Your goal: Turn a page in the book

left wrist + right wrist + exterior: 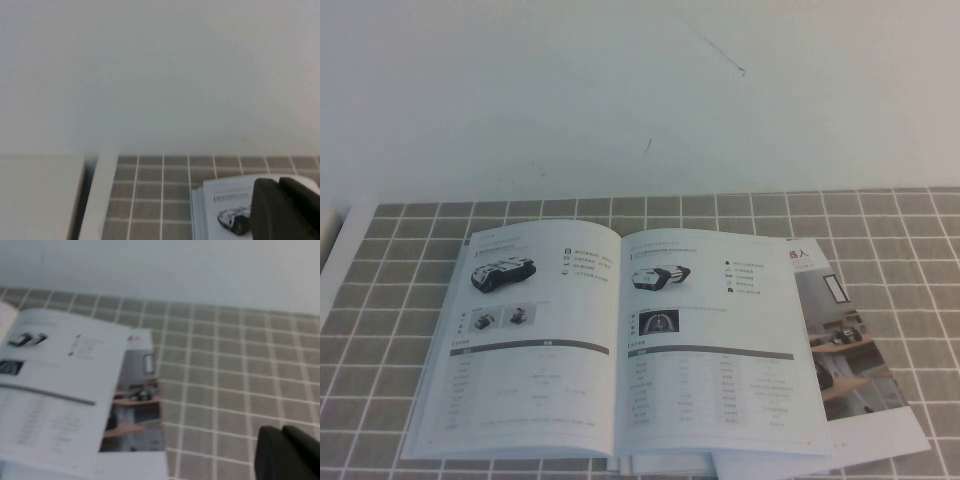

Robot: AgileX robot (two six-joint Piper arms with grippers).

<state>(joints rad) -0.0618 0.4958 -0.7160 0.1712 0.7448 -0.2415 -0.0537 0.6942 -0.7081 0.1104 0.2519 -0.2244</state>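
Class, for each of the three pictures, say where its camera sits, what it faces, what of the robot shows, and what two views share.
High view: raised, angled down at the open book on the tiled table; no arm shows.
Left wrist view: raised beside the book's corner, facing the wall; the left hand shows dark.
Right wrist view: raised, facing the book's right page and the brochure; the right hand, shut.
High and right wrist views share the brochure.

Bare lab-style test bench: grey tiled mat (410,300) against plain white wall (620,90).
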